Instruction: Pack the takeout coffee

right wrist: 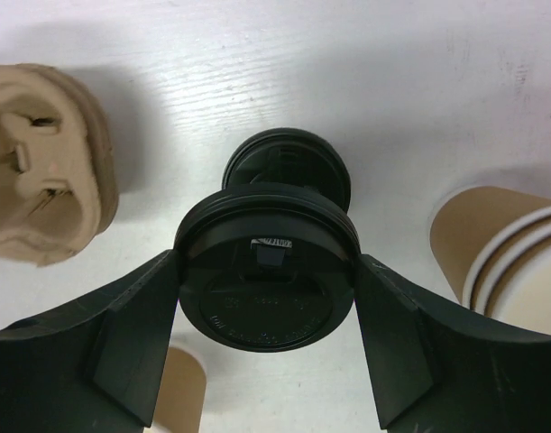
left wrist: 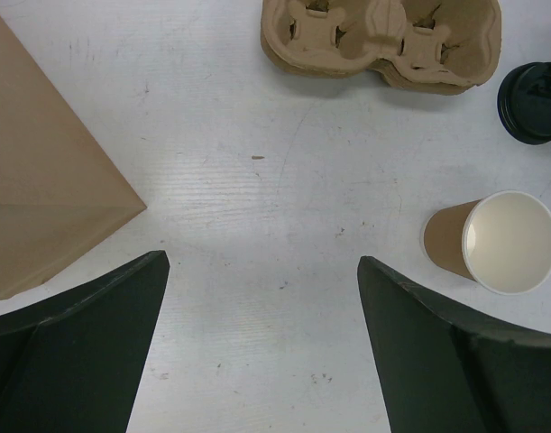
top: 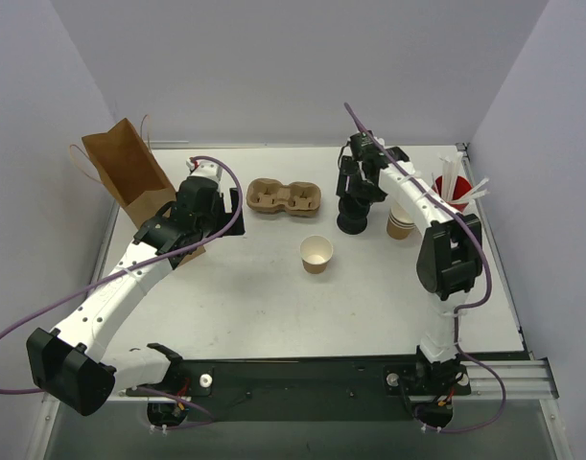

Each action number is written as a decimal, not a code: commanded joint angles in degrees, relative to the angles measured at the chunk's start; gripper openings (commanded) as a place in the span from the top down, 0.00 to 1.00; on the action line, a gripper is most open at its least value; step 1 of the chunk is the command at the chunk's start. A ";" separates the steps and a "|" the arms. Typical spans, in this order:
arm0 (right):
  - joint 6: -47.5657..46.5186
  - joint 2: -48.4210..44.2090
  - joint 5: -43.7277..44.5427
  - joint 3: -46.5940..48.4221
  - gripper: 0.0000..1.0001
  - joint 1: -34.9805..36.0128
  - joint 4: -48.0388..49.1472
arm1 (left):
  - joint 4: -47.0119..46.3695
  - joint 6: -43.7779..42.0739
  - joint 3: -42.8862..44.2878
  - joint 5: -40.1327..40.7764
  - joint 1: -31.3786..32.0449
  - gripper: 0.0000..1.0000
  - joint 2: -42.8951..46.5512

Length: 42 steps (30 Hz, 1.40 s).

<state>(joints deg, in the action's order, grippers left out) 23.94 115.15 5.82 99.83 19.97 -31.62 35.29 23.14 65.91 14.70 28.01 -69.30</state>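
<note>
The packing is at an early stage, by my reading. The kraft paper cup (top: 316, 254) stands upright and lidless near the middle of the tabletop (top: 264, 307), apart from everything else. The right end effector (right wrist: 268, 271) has its fingers closed on the rim of a black lid (right wrist: 261, 311), which it holds just above the stack of lids (right wrist: 289, 162), between the cup carrier (top: 284, 196) and the stack of plain cups (right wrist: 500, 253). The left end effector (left wrist: 261, 263) hangs with its jaws spread wide and holds nothing, just beside the paper bag (top: 129, 172). What seems left is nearly all of it: carrying the lid over to the cup, pressing it on, then getting the closed cup into the carrier or the bag. Both look unfilled from here, though the bag's inside is not visible.
</note>
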 commanded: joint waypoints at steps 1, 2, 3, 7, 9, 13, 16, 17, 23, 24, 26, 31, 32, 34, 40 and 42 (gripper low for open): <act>0.75 -9.49 -3.27 -0.07 0.44 1.56 -4.85 | -3.03 -0.37 -0.08 -0.11 -0.41 0.03 0.57; 0.58 -10.29 -3.71 -0.42 0.44 2.26 -5.38 | -3.03 -0.37 -0.08 -0.02 -0.41 0.03 0.57; 0.49 -11.17 -3.63 -1.21 0.44 3.14 -5.91 | -2.95 -0.37 -0.08 0.07 -0.41 0.03 0.65; -0.30 -14.60 -2.84 -2.97 0.44 8.23 -9.07 | -2.68 -0.37 0.27 0.24 -0.41 0.02 0.83; -0.13 -14.78 -2.40 -3.33 0.44 11.40 -10.04 | -2.68 -0.28 0.27 0.33 -0.41 0.03 1.09; -0.21 -14.08 -0.47 -3.68 0.44 15.97 -11.80 | -2.33 -0.20 0.45 0.77 -0.41 0.03 1.80; -0.56 -12.86 0.41 -4.12 0.44 18.26 -11.80 | -1.98 -0.11 0.71 1.65 -0.50 0.03 2.32; -0.57 -12.33 0.76 -4.21 0.44 18.96 -11.98 | -1.80 -0.20 0.62 1.91 -0.50 0.03 2.59; -0.83 -10.57 1.12 -4.12 0.44 20.90 -12.68 | -1.71 -0.20 0.01 2.70 -0.50 0.03 3.29; -0.92 -10.22 1.21 -4.03 0.44 21.16 -12.94 | -1.71 -0.11 0.01 2.70 -0.59 0.03 3.38; -1.09 -9.42 1.47 -3.94 0.44 21.25 -13.12 | -1.63 -0.11 -0.08 2.62 -0.59 0.03 3.29; -1.27 -7.93 1.73 -3.86 0.43 21.69 -13.47 | -1.63 -0.11 -0.17 2.70 -0.59 0.03 3.73; -1.36 -7.75 1.82 -3.68 0.43 21.87 -13.38 | -1.71 -0.11 -0.17 2.70 -0.67 0.03 3.73; -1.27 -7.14 2.17 -3.59 0.43 22.05 -13.73 | -1.71 -0.11 -0.17 2.62 -0.68 0.02 3.64; -1.36 -6.08 3.05 -3.42 0.43 23.01 -14.35 | -1.80 -0.11 -0.34 2.44 -0.85 0.03 3.73; -1.36 -5.82 3.05 -3.50 0.43 23.19 -14.44 | -1.98 -0.11 -0.26 2.26 -0.85 0.02 3.73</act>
<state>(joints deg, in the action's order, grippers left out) 22.85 108.84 6.79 95.96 42.52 -43.07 35.33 23.16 65.80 16.49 27.57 -67.05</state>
